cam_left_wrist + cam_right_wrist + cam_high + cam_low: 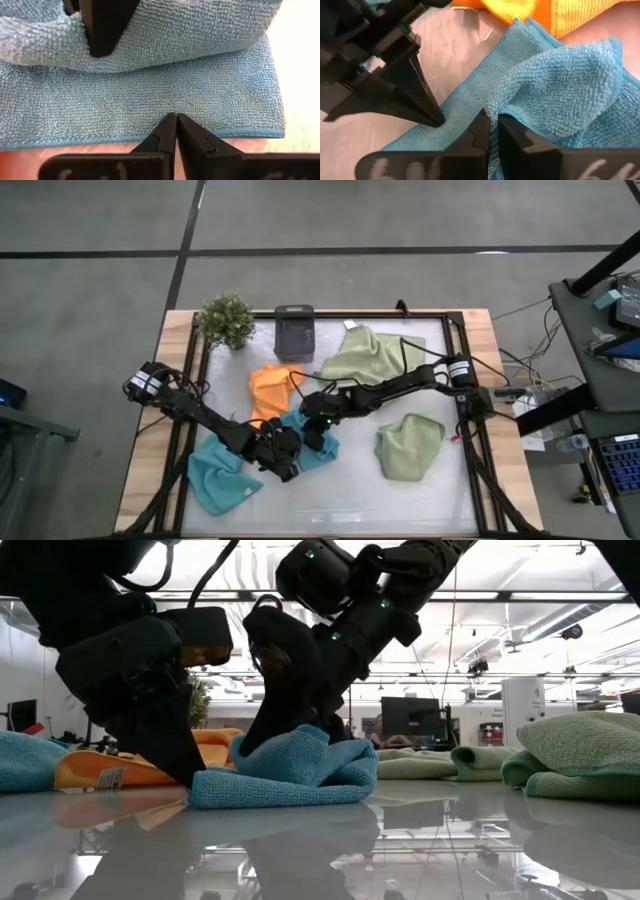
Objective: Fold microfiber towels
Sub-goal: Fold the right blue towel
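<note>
A light blue microfiber towel (325, 448) lies bunched at the table's middle, its lower layer flat on the table (290, 780). My left gripper (288, 465) is shut with its tips down on the flat layer near the hem (176, 116). My right gripper (318, 435) is shut on the raised, folded-over part (492, 117). A second light blue towel (220, 480) lies at the near left. An orange towel (272, 390) lies just beyond. Two sage green towels (365, 360) (410, 445) lie to the right. My left gripper presses its shut fingertips (170, 125) down on the towel's flat single layer (150, 107), close to the hemmed edge and near a corner. The fingers slant down from the table's left. That layer lies flat on the table. My right gripper pinches a raised fold of the towel's upper layer (495, 102) between its two fingers. The fingers slant down from the table's right. The fold bulges up beside the tips, and the cloth below it rests slack on the lower layer.
A small potted plant (227, 320) and a dark grey box (294, 330) stand at the far edge. The orange towel's edge (540, 15) lies right beside the blue one. Bare tabletop lies along the near edge (340, 500).
</note>
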You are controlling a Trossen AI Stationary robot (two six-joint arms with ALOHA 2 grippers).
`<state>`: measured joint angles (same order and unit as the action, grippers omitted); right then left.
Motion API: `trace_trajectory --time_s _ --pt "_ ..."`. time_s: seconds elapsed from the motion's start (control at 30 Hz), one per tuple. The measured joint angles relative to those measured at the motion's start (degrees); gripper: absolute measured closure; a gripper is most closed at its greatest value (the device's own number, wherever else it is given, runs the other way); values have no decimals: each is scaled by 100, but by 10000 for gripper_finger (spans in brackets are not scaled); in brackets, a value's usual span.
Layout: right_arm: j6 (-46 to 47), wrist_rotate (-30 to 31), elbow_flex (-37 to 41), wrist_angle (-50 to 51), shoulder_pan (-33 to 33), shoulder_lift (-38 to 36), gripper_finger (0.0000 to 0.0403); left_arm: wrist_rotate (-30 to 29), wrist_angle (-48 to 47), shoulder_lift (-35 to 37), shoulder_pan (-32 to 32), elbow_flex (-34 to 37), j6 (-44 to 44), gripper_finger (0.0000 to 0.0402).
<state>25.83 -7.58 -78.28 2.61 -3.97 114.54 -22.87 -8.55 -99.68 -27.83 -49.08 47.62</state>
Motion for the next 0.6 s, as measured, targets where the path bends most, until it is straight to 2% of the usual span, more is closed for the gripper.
trace_trajectory --time_s 0.3,0.6 --pt "-291 -35 0 4 -68 0 390 0 16 2 0 0 0 398" --pt "13 -37 0 4 -62 0 388 0 25 2 0 0 0 398"
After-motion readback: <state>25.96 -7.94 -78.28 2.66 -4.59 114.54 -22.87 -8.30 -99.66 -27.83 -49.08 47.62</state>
